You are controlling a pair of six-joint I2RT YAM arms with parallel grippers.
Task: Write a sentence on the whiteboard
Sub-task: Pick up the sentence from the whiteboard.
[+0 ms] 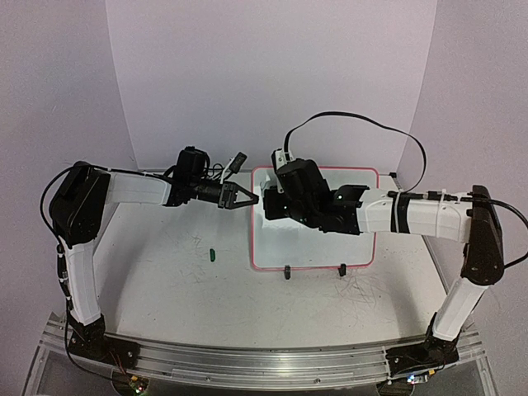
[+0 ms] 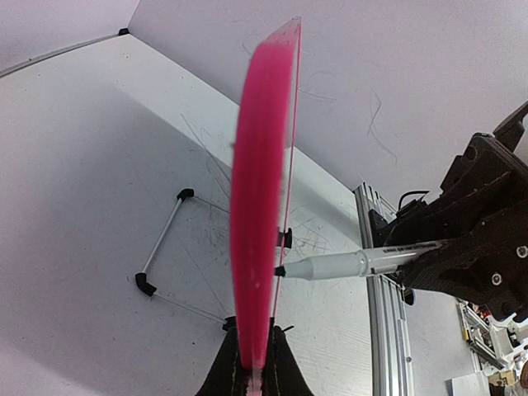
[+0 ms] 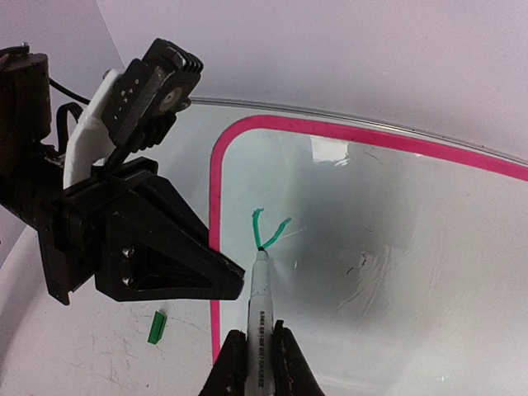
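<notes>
The whiteboard (image 1: 313,247), white with a pink frame, lies at the table's middle. My left gripper (image 1: 252,199) is shut on its left edge. In the left wrist view the frame (image 2: 260,165) runs edge-on between the jaws (image 2: 254,363). My right gripper (image 3: 258,351) is shut on a white marker (image 3: 259,301), and its tip touches the board (image 3: 396,247) near the upper left corner. Of the sentence, only two short green strokes (image 3: 269,231) forming a V show above the tip. The marker (image 2: 355,264) also appears in the left wrist view, touching the board's face.
A green marker cap (image 1: 212,254) lies on the table left of the board. The board's two black feet (image 1: 287,272) stick out at its near edge. Grey scribble marks (image 1: 363,289) cover small patches of the tabletop. An aluminium rail (image 1: 247,359) runs along the near edge.
</notes>
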